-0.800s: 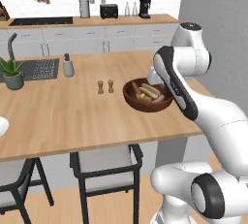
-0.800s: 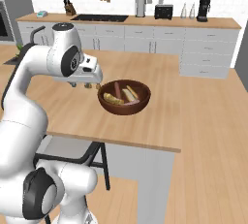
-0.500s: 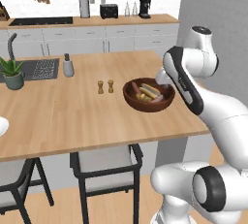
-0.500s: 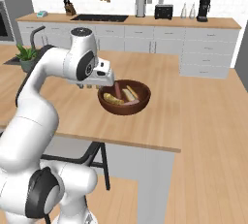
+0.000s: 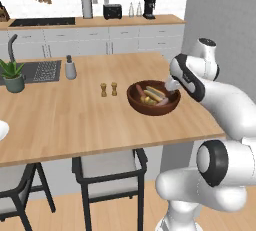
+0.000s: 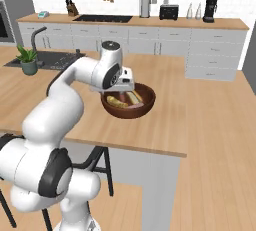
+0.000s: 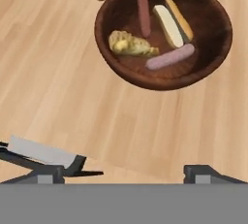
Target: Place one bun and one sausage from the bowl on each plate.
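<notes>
One bowl (image 7: 163, 34) ahead of open hand (image 7: 131, 172)

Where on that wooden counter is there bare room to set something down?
Bare wood stretches between the potted plant and the shakers, and along the near edge in front of the wooden bowl. It is crowded at the bowl, where the open gripper hovers.

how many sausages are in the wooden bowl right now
2 in the wooden bowl. In the hand view, one sausage lies lengthwise near the far side, and the other sausage lies across the near side, below the bun. None looks hidden.
</notes>
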Tool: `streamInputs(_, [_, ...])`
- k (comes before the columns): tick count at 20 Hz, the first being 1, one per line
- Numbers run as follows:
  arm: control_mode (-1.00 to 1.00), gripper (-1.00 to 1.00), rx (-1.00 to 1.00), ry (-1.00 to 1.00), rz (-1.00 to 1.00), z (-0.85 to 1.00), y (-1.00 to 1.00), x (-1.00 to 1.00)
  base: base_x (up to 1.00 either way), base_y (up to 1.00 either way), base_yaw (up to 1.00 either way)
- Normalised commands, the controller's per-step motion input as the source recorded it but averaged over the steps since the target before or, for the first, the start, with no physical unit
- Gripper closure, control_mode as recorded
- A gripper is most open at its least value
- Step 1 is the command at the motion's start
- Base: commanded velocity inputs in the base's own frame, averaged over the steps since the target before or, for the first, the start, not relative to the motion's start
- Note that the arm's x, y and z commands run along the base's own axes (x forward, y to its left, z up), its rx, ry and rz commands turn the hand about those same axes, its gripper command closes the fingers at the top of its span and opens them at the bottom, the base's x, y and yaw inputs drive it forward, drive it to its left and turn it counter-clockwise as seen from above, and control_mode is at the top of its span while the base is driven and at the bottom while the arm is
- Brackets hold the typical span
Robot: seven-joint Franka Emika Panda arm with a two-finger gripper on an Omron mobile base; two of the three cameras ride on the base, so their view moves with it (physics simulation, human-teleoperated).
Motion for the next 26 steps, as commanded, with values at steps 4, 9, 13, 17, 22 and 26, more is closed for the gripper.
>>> streamInputs(4, [-1.00,-1.00,-0.11,0.00,0.21,-0.23,-0.07,0.73,0.00,0.00,0.00])
streamInputs(9, [-1.00,-1.00,-0.08,0.00,0.20,-0.38,-0.15,0.61,0.00,0.00,0.00])
streamInputs(13, [-1.00,-1.00,-0.03,0.01,0.15,-0.62,-0.13,0.48,0.00,0.00,0.00])
streamInputs(17, [-1.00,-1.00,0.00,0.00,0.13,-0.62,-0.15,0.40,0.00,0.00,0.00])
streamInputs(22, [-1.00,-1.00,-0.04,0.00,0.08,-0.27,-0.04,0.61,0.00,0.00,0.00])
streamInputs(26, [-1.00,-1.00,-0.07,0.00,0.01,-0.08,0.00,0.84,0.00,0.00,0.00])
